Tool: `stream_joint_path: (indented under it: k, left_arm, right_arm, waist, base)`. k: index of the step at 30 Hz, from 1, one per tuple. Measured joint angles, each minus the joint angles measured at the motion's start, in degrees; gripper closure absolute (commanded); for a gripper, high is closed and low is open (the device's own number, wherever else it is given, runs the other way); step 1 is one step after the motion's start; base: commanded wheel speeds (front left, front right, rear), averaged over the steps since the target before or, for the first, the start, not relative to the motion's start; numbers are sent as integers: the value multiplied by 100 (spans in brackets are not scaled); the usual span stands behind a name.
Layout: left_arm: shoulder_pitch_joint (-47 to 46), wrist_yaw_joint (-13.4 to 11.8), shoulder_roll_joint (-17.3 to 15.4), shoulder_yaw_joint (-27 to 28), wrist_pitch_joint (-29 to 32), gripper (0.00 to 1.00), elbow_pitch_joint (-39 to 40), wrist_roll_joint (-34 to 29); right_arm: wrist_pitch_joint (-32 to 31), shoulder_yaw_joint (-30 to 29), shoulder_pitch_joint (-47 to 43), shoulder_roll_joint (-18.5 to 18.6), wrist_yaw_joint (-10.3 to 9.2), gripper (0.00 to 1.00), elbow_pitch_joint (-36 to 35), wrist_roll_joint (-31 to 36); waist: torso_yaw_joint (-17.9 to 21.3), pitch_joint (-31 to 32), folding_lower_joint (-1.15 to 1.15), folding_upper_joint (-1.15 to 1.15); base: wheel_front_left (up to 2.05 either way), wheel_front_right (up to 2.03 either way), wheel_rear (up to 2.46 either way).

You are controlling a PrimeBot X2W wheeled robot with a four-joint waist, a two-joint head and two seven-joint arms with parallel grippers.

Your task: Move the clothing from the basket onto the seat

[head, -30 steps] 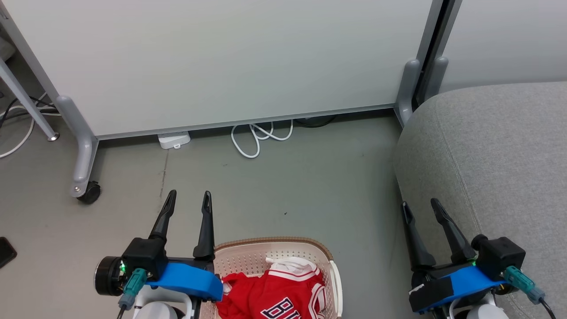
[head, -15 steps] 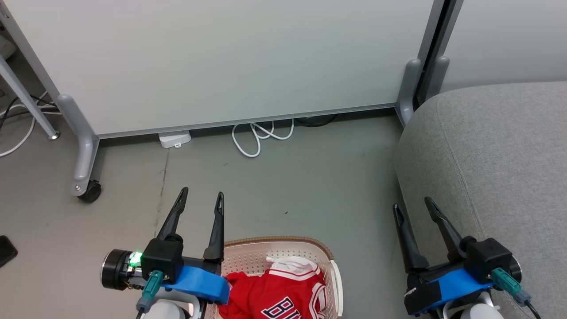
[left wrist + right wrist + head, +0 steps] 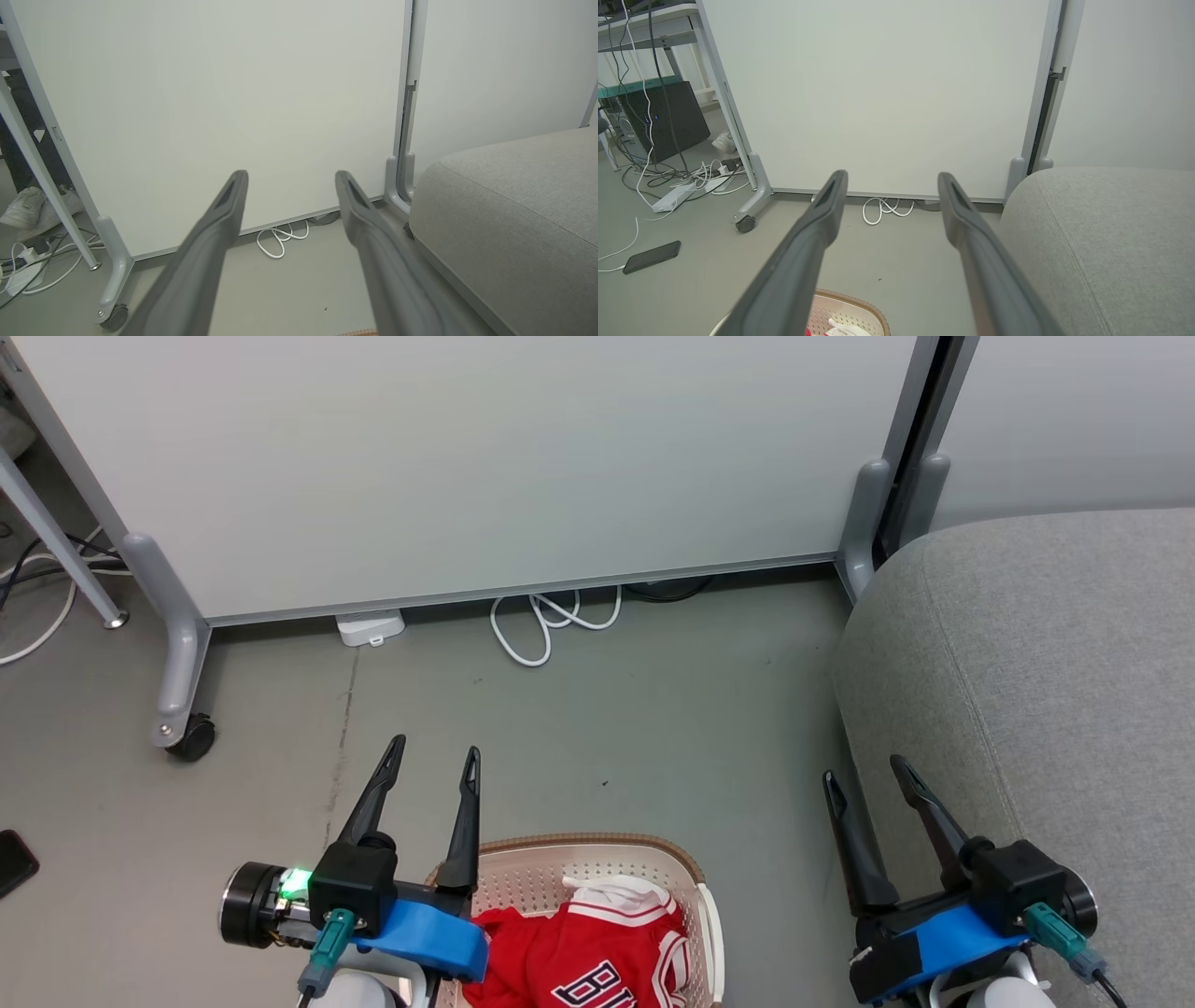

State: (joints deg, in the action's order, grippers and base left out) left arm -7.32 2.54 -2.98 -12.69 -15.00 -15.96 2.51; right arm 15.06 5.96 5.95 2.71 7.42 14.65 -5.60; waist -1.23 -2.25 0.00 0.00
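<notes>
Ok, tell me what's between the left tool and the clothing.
Nothing visible. The clothing lies uncovered in the open-topped basket, and the left tool, open and empty, hangs by the basket's left rim.

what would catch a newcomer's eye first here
The red clothing heaped in the cream basket at the bottom centre of the head view stands out against the grey floor. Either side of it, the left hand and right hand point forward, fingers apart, empty. The big grey seat bulks at the right.
</notes>
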Motion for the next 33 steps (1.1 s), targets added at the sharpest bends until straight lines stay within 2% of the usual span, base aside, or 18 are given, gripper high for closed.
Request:
stream_joint_path:
  k: [22, 33]
  left_arm:
    - [-33, 37, 5, 23, 0, 0, -21, 10]
    - [-321, 212, 5, -89, -1, 0, -331, -9]
  right_arm:
    - [0, 20, 7, 1, 0, 0, 24, -9]
    - [0, 60, 159, 2, 0, 0, -81, -18]
  waist:
    - [14, -60, 0, 0]
    - [107, -295, 0, 0]
  base:
    - [0, 0, 0]
    - [0, 0, 0]
